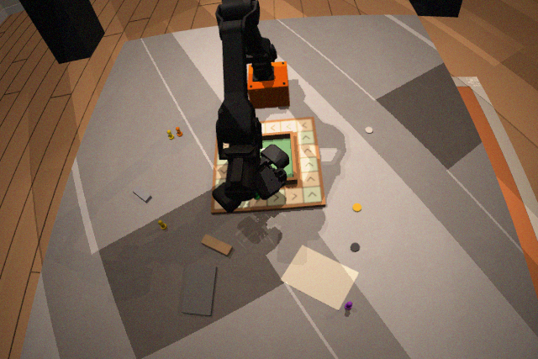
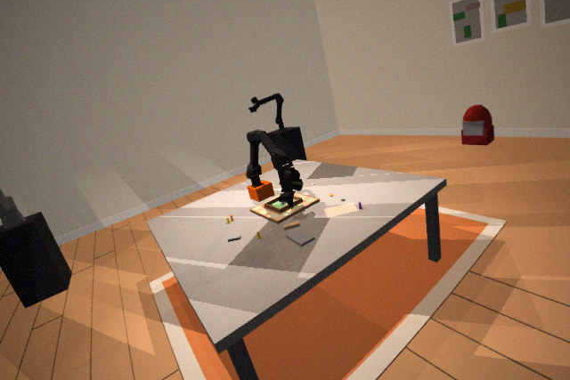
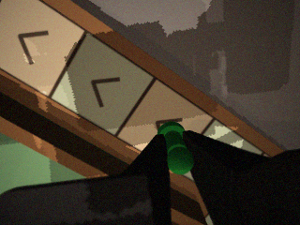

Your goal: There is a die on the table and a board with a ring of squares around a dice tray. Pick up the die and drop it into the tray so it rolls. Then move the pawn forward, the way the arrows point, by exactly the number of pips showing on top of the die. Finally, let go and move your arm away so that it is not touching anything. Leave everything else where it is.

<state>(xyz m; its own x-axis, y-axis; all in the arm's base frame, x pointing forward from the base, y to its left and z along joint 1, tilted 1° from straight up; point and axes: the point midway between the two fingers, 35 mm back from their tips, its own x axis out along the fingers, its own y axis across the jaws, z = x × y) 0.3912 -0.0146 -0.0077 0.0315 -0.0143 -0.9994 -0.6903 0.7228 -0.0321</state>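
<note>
My gripper (image 1: 257, 195) (image 3: 173, 141) is shut on the green pawn (image 3: 180, 158) and holds it over the front row of the board (image 1: 309, 165) (image 2: 310, 201) (image 3: 105, 61), left of the middle in the top view. In the wrist view the pawn covers part of a square's arrow; I cannot tell whether it touches the board. The dice tray (image 1: 296, 164) has a green floor and brown walls. It lies behind the pawn, partly covered by my arm in the top view. The die does not show in any view now.
A yellow pawn (image 1: 170, 134) and an orange pawn (image 1: 178, 131) stand left of the board, another yellow pawn (image 1: 161, 224) front left. A wooden block (image 1: 217, 245), dark plate (image 1: 199, 292), cream sheet (image 1: 320, 277) and purple pawn (image 1: 348, 305) lie in front. Small discs (image 1: 356, 207) (image 1: 355, 247) lie right.
</note>
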